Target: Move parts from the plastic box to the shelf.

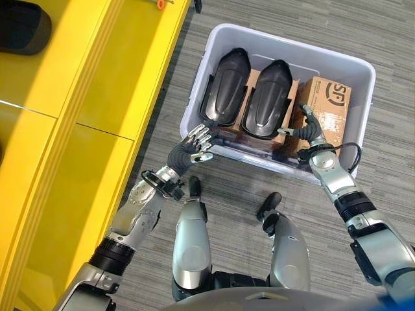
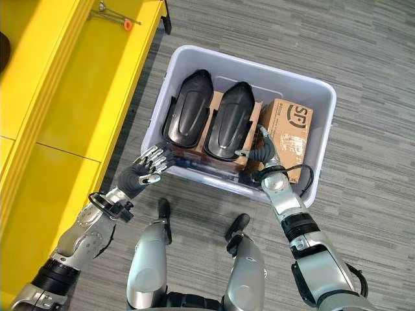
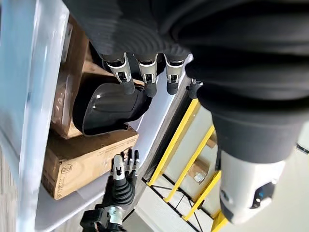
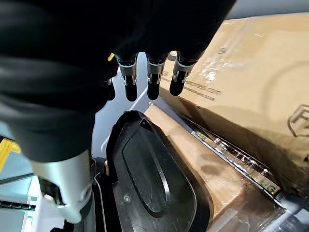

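A pale translucent plastic box [image 2: 322,129] sits on grey striped carpet [image 2: 363,45] beside a yellow shelf unit [image 2: 71,84]; inside lie two black moulded shell parts [image 2: 189,116] side by side on brown cardboard, with a brown cardboard carton [image 2: 288,133] beside them; the left hand [image 2: 148,165], fingers spread, hovers at the box's near corner; the right hand [image 2: 262,153] reaches in between the nearer shell and the carton.

Cardboard boxes [image 2: 254,144] — mostly hidden under the black parts [image 2: 189,116]; shelf [image 1: 97,78] cut off

**Plastic, card and carpet**

The plastic box [image 1: 353,68] looks smooth, pale and translucent. Two black parts [image 2: 189,115] in it are moulded plastic with a soft sheen. Brown cardboard cartons [image 2: 288,133] are matt. The yellow shelf [image 1: 97,91], upper left, is smooth; the carpet [image 2: 363,39] is rough.
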Controlling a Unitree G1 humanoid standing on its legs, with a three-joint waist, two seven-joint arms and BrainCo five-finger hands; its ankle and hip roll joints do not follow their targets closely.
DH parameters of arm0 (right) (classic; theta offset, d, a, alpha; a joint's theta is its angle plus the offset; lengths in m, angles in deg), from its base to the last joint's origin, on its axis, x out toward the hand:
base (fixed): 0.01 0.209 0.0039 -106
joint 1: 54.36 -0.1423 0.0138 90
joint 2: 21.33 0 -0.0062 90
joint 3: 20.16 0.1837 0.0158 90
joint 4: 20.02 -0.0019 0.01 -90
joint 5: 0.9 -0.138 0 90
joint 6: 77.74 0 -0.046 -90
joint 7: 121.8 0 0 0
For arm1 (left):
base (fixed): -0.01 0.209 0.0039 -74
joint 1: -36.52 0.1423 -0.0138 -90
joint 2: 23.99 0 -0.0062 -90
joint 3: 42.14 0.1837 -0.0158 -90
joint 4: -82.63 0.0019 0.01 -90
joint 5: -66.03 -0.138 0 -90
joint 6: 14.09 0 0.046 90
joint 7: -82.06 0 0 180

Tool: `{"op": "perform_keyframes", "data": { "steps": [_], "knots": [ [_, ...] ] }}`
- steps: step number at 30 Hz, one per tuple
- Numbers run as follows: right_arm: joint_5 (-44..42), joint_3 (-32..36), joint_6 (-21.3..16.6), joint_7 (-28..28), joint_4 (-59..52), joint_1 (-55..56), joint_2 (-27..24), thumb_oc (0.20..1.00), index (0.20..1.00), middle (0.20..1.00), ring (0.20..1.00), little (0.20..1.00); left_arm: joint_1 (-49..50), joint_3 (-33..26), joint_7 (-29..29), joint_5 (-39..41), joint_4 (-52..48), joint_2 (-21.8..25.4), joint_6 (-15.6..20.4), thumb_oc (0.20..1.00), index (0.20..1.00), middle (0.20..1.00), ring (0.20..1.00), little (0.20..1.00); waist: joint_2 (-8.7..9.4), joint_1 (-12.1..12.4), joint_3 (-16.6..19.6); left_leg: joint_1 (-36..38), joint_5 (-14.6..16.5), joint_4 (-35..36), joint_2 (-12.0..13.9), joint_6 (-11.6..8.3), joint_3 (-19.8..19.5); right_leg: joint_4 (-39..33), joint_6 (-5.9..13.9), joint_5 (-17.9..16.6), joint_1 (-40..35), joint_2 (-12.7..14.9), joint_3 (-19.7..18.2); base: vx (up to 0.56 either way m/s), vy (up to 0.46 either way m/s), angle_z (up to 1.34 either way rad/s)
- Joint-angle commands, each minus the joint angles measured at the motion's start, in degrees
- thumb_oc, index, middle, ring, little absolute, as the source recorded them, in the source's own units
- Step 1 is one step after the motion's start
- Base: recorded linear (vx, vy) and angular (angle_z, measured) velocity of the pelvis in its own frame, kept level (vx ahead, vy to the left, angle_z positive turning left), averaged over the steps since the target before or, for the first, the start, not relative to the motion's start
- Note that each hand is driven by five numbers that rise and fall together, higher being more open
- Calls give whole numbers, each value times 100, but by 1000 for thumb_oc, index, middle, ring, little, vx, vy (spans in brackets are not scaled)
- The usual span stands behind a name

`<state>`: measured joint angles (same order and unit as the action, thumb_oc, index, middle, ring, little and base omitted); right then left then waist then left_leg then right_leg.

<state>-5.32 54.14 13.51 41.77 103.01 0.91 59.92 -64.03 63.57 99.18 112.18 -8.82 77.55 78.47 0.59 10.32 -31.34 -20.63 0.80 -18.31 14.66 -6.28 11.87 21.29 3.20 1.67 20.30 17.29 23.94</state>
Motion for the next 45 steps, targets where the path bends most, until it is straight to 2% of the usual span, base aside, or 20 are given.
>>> {"op": "perform_keyframes", "data": {
  "steps": [1,2,6,10,12,14,21,23,24,26,29,34,36,39,41,45],
  "knots": [
    [-591,187,215,-558,-230,-271,60,1000,1000,1000,1000,1000,49,117,-127,23,-373,-82,114,1000,1000,1000,1000,1000,-140,74,154,-97,-68,65,31,82,92,544,500,315,-90,296,-38,14,55,9],
    [-659,279,183,-1139,-66,-319,128,1000,1000,1000,1000,1000,22,151,-229,-37,-353,-135,99,1000,1000,1000,1000,1000,-169,67,154,-143,-56,35,12,102,108,606,494,327,-12,301,-56,16,69,3],
    [-523,471,80,-1458,-18,-357,257,1000,1000,1000,1000,1000,-43,267,-375,18,-320,-205,160,1000,1000,1000,1000,1000,-241,11,154,-219,-26,14,-35,138,147,660,506,327,138,313,-116,-3,71,2],
    [-370,258,277,-1246,-66,-474,412,1000,1000,1000,1000,1000,-199,461,-516,61,-201,-369,280,1000,1000,1000,1000,1000,-345,-43,154,-358,-38,-6,-106,177,221,754,507,308,392,368,-196,-30,103,-7],
    [-532,242,381,-1340,124,-638,418,1000,1000,1000,1000,1000,-248,521,-532,60,-136,-399,244,1000,1000,1000,1000,1000,-366,-26,154,-307,76,-64,-135,130,200,872,581,413,380,422,-240,20,43,-3],
    [-747,336,392,-1369,362,-802,413,1000,1000,1000,1000,1000,-300,535,-558,93,-144,-379,201,1000,1000,1000,1000,1000,-395,7,154,-331,59,-36,-167,132,184,893,591,408,415,428,-229,-21,8,1],
    [-439,193,493,-1412,507,-1136,383,1000,1000,1000,1000,1000,-382,624,-680,71,-164,-390,67,1000,1000,1000,1000,1000,-439,69,154,-413,3,23,-201,143,169,907,602,377,516,449,-190,-30,2,2],
    [-684,187,612,-1625,543,-1225,396,1000,1000,1000,1000,1000,-415,638,-670,94,-175,-390,49,1000,1000,1000,1000,1000,-448,83,154,-442,-14,30,-188,138,181,900,607,362,539,465,-170,-45,-4,2],
    [-1168,274,667,-1801,694,-1280,430,1000,1000,1000,1000,1000,-463,667,-644,122,-216,-376,2,1000,1000,1000,1000,1000,-464,89,154,-466,0,16,-193,147,186,921,611,362,568,474,-156,-41,-2,6],
    [-1260,356,622,-1748,867,-1300,437,1000,1000,1000,1000,1000,-477,699,-649,132,-221,-380,-21,1000,1000,1000,1000,1000,-484,92,154,-456,4,28,-212,151,189,914,617,362,562,470,-156,-23,15,6],
    [-1238,317,753,-1564,1028,-1374,468,1000,1000,1000,1000,1000,-532,765,-690,158,-199,-420,-19,1000,1000,1000,1000,1000,-504,89,154,-465,-17,54,-217,148,207,880,624,337,572,471,-153,-17,36,1],
    [-1753,326,753,-1584,1348,-1529,521,1000,1000,1000,1000,1000,-655,846,-810,159,-193,-453,-61,1000,1000,1000,1000,1000,-519,100,154,-567,-28,8,-190,137,213,923,617,325,660,480,-150,0,0,0],
    [-2154,370,862,-1495,1470,-1618,538,1000,1000,1000,1000,1000,-692,860,-864,196,-223,-466,-125,1000,1000,1000,1000,1000,-541,125,154,-620,-59,39,-208,130,188,944,608,328,719,469,-140,0,0,0],
    [-1821,321,877,-1448,1625,-1725,523,1000,1000,1000,1000,1000,-727,861,-912,206,-241,-460,-162,1000,1000,1000,1000,1000,-568,151,154,-687,-68,25,-226,133,164,986,595,337,787,465,-136,-2,11,0],
    [-1150,145,995,-1463,1789,-1977,398,1000,1000,1000,1000,1000,-755,870,-954,332,-286,-442,-229,1000,1000,1000,1000,1000,-603,205,154,-836,-81,-25,-234,137,132,1064,587,346,907,486,-114,-9,47,4],
    [-960,-12,1154,-1536,1921,-2099,335,1000,1000,1000,1000,1000,-747,862,-1040,397,-297,-442,-293,1000,1000,1000,1000,1000,-604,246,154,-886,-83,-46,-239,136,113,1093,583,352,935,490,-84,3,16,3]
  ]
}}
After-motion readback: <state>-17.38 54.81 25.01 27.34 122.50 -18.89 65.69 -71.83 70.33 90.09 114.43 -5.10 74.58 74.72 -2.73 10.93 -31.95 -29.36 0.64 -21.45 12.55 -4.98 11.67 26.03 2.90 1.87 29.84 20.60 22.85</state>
